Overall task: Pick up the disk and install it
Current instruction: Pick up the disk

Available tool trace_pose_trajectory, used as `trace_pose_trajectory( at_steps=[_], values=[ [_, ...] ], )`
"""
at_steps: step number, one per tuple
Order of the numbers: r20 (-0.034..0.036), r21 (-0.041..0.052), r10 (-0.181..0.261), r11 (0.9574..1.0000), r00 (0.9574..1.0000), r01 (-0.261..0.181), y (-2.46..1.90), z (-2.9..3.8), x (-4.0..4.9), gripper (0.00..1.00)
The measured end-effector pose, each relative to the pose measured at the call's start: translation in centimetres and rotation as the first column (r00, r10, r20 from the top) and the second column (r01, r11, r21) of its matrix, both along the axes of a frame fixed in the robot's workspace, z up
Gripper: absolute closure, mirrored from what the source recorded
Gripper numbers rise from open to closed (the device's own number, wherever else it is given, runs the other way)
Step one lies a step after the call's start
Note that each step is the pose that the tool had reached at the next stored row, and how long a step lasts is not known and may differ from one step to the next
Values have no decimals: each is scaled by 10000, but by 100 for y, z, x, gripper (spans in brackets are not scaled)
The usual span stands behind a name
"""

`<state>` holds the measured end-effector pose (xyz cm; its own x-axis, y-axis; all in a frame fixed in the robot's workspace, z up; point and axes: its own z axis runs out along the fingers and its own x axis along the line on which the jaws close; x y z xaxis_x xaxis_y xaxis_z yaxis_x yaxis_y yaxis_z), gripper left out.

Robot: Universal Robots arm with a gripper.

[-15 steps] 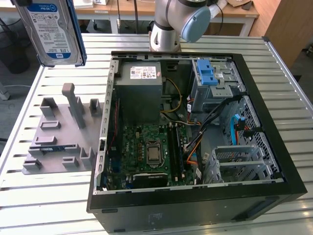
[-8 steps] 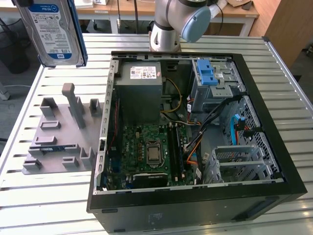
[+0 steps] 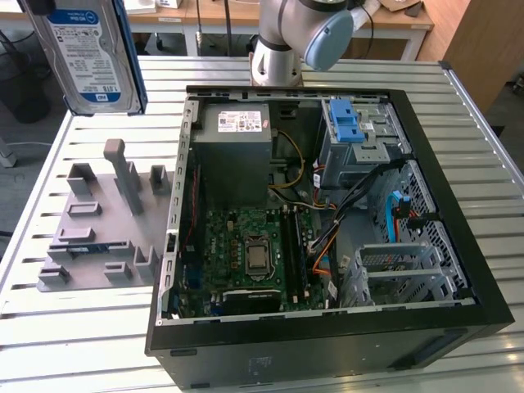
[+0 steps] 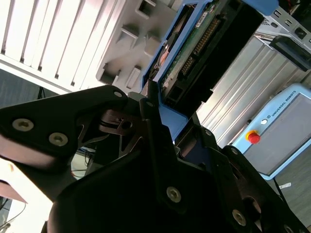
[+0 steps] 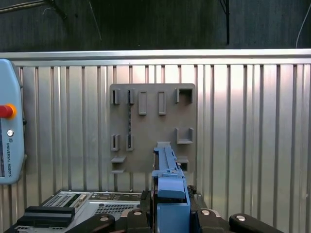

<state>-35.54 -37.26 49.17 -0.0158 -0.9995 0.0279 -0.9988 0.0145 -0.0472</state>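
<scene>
Claw (image 5: 169,203) pinching disk (image 3: 90,57) (blue-framed) aloft over grey holder plate (image 3: 92,231); open computer case (image 3: 327,327) beside.

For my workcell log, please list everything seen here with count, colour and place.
Flat silver hard disk in blue plastic carrier: one, silver and blue, held above the table.
Open black computer case: one, black, on the table.
Grey power supply box: one, grey, inside the case.
Green motherboard: one, green, inside the case.
Metal drive cage with blue handle: one, grey, inside the case.
Grey slotted plastic fixture plate: one, grey, beside the case.
Slatted metal table: one, pale grey, under everything.
Robot arm: one, grey, beyond the case.
Tool: one, black, shut on the disk.
</scene>
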Motion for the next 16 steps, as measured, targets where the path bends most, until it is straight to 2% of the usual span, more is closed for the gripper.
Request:
trace_pose_trajectory(
  at_steps=[16],
  values=[
    [0, 0, 0, 10000, 10000, 0, -14, -1, 141, 64]
  ],
)
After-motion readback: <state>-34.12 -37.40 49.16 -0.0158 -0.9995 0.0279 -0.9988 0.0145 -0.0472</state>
